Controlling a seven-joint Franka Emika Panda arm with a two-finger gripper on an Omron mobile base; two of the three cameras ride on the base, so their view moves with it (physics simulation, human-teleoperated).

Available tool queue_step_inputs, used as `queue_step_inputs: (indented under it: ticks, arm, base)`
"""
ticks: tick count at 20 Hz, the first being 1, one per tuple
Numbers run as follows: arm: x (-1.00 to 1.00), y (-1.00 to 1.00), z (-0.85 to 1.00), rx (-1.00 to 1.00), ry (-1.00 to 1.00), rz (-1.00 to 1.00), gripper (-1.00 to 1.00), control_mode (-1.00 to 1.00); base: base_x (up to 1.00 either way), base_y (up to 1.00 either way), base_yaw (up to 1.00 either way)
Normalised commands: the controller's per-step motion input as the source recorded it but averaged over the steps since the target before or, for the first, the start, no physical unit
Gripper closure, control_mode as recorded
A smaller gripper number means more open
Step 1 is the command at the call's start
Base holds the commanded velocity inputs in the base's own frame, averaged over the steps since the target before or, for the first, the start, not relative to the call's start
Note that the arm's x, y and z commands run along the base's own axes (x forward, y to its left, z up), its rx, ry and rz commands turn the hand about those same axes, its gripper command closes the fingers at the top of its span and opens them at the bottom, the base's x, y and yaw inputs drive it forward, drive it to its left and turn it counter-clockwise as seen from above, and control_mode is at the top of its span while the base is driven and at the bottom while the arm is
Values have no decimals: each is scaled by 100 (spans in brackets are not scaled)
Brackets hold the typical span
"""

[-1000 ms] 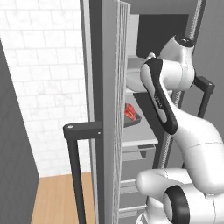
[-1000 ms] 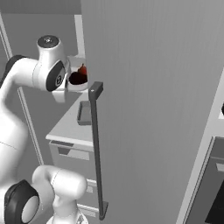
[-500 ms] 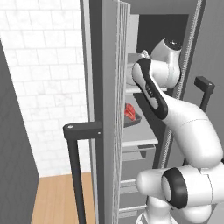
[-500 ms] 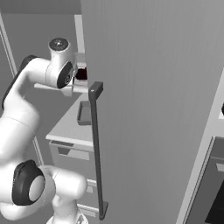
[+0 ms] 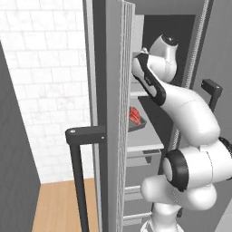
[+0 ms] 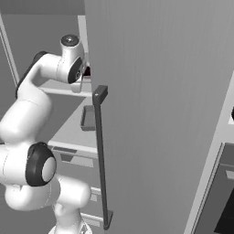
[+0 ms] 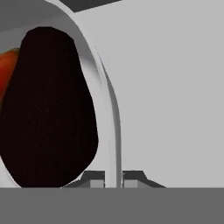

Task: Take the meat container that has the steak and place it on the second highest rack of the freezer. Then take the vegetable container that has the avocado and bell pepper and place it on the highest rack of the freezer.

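In the hand view my gripper is shut on the thick pale rim of the vegetable container. The dark avocado lies inside it, with the reddish-orange bell pepper behind. A pale freezer shelf shows beyond the rim. In the right base view my hand reaches into the top of the open freezer, a sliver of avocado showing past the door edge. On the shelf below sits the dark grey meat container with the red steak; the same tray shows from the right.
The freezer door stands open edge-on beside the arm, with a black bar handle. From the right the door's other black handle runs down close to my arm. Grey drawers lie below the shelves. A white tiled wall is to the left.
The arm has lifted and pushed deeper into the freezer's upper part, carrying the bowl up and inward until the door edge hides most of it. The meat tray has not moved.
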Motion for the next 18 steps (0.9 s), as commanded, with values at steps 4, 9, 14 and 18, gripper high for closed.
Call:
queue_step_inputs:
  ticks: [4,9,14,18]
  arm:
    - [56,8,-19,0,0,0,100,-100]
    - [26,2,-41,0,0,0,100,-100]
    - [1,4,-28,-2,-5,0,100,-100]
    - [0,0,-2,0,-3,0,100,-100]
  base:
    - [0,0,0]
    - [0,0,0]
    - [0,0,0]
    - [0,0,0]
